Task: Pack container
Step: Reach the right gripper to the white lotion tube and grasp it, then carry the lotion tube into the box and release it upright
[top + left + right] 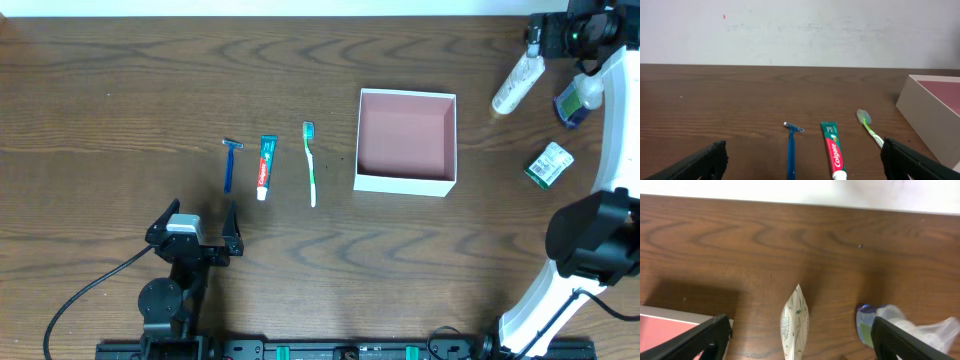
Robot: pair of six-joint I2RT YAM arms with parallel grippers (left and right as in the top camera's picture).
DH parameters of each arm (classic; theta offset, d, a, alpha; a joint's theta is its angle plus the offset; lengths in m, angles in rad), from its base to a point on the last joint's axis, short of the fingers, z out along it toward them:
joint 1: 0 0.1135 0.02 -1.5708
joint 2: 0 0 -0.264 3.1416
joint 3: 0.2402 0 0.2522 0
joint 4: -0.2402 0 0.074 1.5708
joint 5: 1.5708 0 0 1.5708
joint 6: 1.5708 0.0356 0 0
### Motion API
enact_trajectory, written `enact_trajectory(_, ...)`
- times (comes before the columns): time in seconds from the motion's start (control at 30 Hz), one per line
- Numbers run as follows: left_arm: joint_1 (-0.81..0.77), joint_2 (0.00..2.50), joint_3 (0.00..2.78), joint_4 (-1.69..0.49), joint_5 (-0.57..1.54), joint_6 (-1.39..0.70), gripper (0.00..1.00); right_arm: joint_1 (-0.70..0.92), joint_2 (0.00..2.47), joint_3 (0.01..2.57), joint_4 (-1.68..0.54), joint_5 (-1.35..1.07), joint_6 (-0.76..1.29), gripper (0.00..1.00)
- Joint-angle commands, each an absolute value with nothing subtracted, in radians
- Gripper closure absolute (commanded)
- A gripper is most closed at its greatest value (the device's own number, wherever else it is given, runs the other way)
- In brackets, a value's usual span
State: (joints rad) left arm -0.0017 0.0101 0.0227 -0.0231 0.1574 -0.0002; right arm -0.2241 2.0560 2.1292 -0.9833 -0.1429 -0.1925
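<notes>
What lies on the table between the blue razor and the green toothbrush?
The toothpaste tube lies there, between the razor and the toothbrush, apart from both. The overhead and left wrist views both show it.

Matt wood-grain table (120, 90), matt paper-like container (405, 182), glossy plastic toothpaste tube (266, 165)

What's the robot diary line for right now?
left gripper: open, empty | right gripper: open by white squeeze tube | square white pink-lined container: empty | blue razor, red-green toothpaste tube, green toothbrush: unpacked
</notes>
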Motion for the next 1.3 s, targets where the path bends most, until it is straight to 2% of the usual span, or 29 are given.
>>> enact_trajectory(0.0,0.002,0.004,0.004,-0.055,0.172,0.006,0.02,-0.217,2.115,2.146,-0.992,-0.154,-0.207,0.08)
enact_trajectory(0.13,0.002,0.004,0.004,-0.055,0.172,0.006,0.02,-0.218,2.168,2.146,-0.996,-0.154,-0.186,0.15)
enact_trajectory(0.23,0.002,0.004,0.004,-0.055,0.172,0.006,0.02,-0.218,2.194,2.146,-0.995,-0.154,-0.180,0.25)
enact_trajectory(0.4,0.002,0.004,0.004,-0.055,0.172,0.006,0.02,-0.218,2.201,2.146,-0.986,-0.154,-0.180,0.57)
enact_trajectory(0.6,0.002,0.004,0.004,-0.054,0.172,0.006,0.02,-0.218,2.201,2.147,-0.969,-0.154,-0.167,0.99)
enact_trajectory(0.87,0.002,0.004,0.004,-0.055,0.172,0.006,0.02,-0.217,2.153,2.193,-0.984,-0.183,-0.101,0.99)
enact_trajectory(1.13,0.002,0.004,0.004,-0.055,0.172,0.006,0.02,-0.186,1.976,2.363,-1.128,-0.481,-0.083,0.99)
enact_trajectory(1.27,0.002,0.004,0.004,-0.055,0.172,0.006,0.02,-0.107,1.858,2.379,-1.203,-0.476,-0.135,0.99)
